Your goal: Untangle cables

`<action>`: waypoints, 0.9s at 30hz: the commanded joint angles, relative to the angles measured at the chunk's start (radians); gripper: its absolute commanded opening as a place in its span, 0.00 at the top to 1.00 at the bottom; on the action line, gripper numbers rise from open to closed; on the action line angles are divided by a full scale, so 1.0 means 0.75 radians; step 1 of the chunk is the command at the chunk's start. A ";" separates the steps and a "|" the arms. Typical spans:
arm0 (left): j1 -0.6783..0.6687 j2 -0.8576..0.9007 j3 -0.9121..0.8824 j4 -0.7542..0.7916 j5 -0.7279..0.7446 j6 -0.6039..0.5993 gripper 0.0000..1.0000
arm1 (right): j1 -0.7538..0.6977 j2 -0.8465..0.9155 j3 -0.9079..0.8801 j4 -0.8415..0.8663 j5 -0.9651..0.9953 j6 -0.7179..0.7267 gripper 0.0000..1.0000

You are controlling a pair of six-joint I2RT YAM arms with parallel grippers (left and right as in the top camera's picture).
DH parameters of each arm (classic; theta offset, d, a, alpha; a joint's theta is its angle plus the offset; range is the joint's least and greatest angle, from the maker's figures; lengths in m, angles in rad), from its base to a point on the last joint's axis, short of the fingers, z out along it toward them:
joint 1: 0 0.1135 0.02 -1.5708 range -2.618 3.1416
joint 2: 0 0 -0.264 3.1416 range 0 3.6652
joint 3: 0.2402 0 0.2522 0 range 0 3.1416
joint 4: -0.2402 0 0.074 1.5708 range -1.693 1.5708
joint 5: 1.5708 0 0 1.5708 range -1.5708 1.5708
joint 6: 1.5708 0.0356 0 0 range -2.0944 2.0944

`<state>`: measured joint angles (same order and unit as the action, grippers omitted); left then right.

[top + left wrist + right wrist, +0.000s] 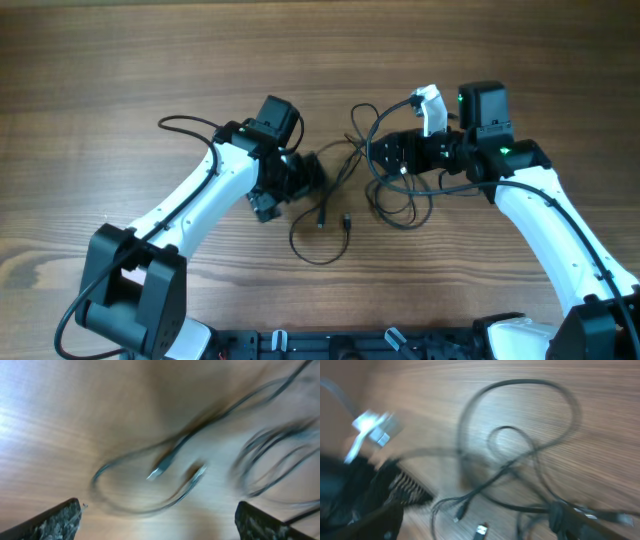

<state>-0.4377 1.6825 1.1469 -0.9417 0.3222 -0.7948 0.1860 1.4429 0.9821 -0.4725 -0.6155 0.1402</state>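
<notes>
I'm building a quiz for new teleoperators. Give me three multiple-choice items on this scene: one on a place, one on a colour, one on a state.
1. The cables lie mostly:
A. left of both grippers
B. between the left gripper and the right gripper
C. right of both grippers

2. The cable loops are:
A. red
B. yellow
C. black

3. The left gripper is:
A. open
B. shut on a cable
C. shut, empty

Answers:
1 B: the overhead view shows the loops spread between the two grippers.
2 C: the thin loops look black against the wood.
3 A: in the left wrist view its fingers stand wide apart, with cable lying loose between them.
</notes>
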 commanded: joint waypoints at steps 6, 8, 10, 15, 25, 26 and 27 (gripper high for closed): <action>-0.232 -0.017 -0.003 0.277 0.965 1.084 0.00 | 0.000 0.009 0.006 -0.061 0.263 0.234 0.00; -0.201 -0.017 -0.003 0.356 0.989 1.044 0.00 | 0.000 0.009 0.006 -0.085 0.269 0.233 0.00; -0.092 -0.017 -0.003 0.425 0.927 0.919 0.00 | 0.000 0.009 0.006 -0.079 0.268 0.233 0.00; 0.215 -0.017 -0.003 0.479 0.116 -0.155 0.00 | 0.000 0.009 0.006 -0.058 0.245 0.221 0.02; 0.351 -0.017 -0.003 0.483 0.101 -0.378 0.00 | 0.284 0.122 0.006 0.083 0.258 -0.031 0.29; 0.351 -0.017 -0.003 0.477 0.102 -0.378 0.00 | 0.302 0.175 0.006 0.099 0.319 0.019 0.33; 0.351 -0.017 -0.003 0.467 0.102 -0.378 0.00 | 0.307 0.234 0.006 0.118 0.319 0.060 0.46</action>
<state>-0.1791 1.6825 1.1408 -0.5793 0.4149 -1.0611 0.4042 1.5291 0.9821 -0.4026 -0.4835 0.1196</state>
